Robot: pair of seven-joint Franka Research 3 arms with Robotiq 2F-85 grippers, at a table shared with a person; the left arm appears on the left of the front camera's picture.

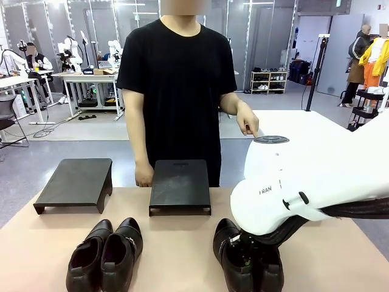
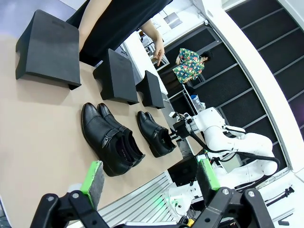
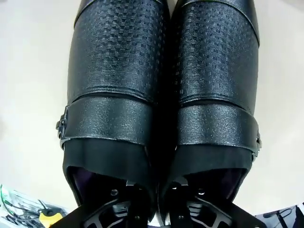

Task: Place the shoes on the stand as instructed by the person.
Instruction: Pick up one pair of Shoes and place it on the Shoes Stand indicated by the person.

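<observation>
Your right end effector pinches adjoining inner walls of right shoe pair, near side of middle stand. Lift level; check person for chosen stand. Your left end effector spread, empty.

Left pair: glossy black, smooth, no pattern. Right pair: black as well, with a fine embossed grid across the fronts, pebbled grain on the straps and dark purplish lining at the openings. Far stands: matt black; middle stand scuffed greyish on top. Table: plain pale tan. T-shirt on the person: plain black. Right arm: white with small dark lettering. Left gripper: black, with bright green pads.
</observation>
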